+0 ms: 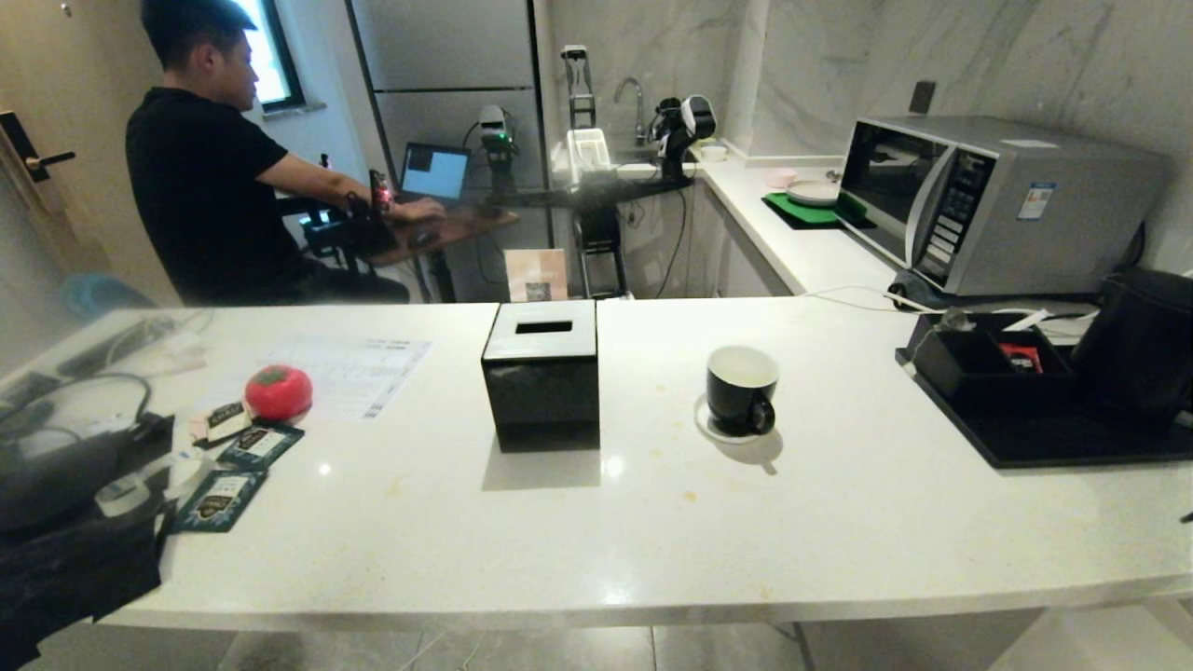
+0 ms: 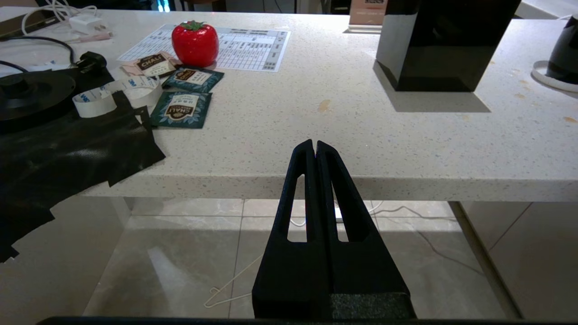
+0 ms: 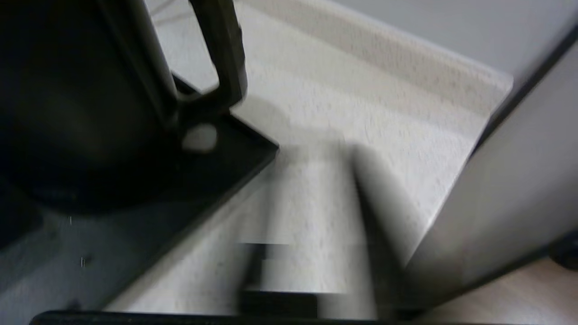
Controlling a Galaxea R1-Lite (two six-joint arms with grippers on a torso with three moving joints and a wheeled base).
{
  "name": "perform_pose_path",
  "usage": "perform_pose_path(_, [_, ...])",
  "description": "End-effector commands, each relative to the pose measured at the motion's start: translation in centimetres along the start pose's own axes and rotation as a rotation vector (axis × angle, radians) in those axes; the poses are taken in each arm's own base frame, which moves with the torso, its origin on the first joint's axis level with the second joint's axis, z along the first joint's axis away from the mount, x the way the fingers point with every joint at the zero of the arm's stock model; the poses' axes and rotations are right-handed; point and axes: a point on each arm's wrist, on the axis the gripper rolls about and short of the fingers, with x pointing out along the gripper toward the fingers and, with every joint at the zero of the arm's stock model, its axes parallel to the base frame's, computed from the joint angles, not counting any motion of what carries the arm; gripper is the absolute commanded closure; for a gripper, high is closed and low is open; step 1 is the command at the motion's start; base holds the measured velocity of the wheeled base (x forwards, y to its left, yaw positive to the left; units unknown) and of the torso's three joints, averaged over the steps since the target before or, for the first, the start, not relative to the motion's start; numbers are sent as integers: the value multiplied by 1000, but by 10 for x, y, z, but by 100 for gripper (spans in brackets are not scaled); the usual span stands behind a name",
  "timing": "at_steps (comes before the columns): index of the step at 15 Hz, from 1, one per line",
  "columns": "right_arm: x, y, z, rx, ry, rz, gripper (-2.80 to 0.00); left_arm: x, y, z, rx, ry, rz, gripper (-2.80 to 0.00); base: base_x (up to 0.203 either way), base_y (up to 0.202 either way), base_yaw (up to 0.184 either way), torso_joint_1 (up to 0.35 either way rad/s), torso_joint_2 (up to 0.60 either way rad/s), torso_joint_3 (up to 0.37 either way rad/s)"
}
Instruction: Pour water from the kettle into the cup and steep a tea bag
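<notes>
right gripper: blurred, slightly open, whether closing cannot be told, beside kettle [image 3: 81, 113] handle | left gripper [image 2: 314, 145]: pressed closed, empty, below counter's near edge | kettle: far right on black tray [image 1: 1072, 443] | cup [image 1: 741, 387]: centre, on saucer

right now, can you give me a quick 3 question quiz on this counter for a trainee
1. True or false: the cup stands on a white saucer.
2. Where is the kettle? A) on the black tray at the robot's right; B) on the green mat by the sink; C) among the tea sachets at the left.
3. Fill in: the left gripper has its fingers ____.
Key: 1 true; 2 A; 3 shut.
</notes>
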Motion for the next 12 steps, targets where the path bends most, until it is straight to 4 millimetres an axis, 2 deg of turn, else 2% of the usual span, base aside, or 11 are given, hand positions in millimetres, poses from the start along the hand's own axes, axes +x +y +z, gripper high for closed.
perform_pose_path(1, [-8, -3, 0, 0, 5, -7, 0, 0, 0, 0, -1, 0, 1, 0, 0, 0, 0, 0, 0, 0])
perform_pose_path(5, [-23, -15, -11, -9, 68, -33, 0, 0, 0, 0, -1, 0, 1, 0, 0, 0, 0, 0, 0, 0])
perform_pose_path(8, [-45, -19, -18, -14, 125, -35, 0, 0, 0, 0, -1, 0, 1, 0, 0, 0, 0, 0, 0, 0])
perform_pose_path(12, [-84, -20, -21, -41, 173, 78, 0, 0, 0, 0, 1, 0, 1, 0, 0, 0, 0, 0, 0, 0])
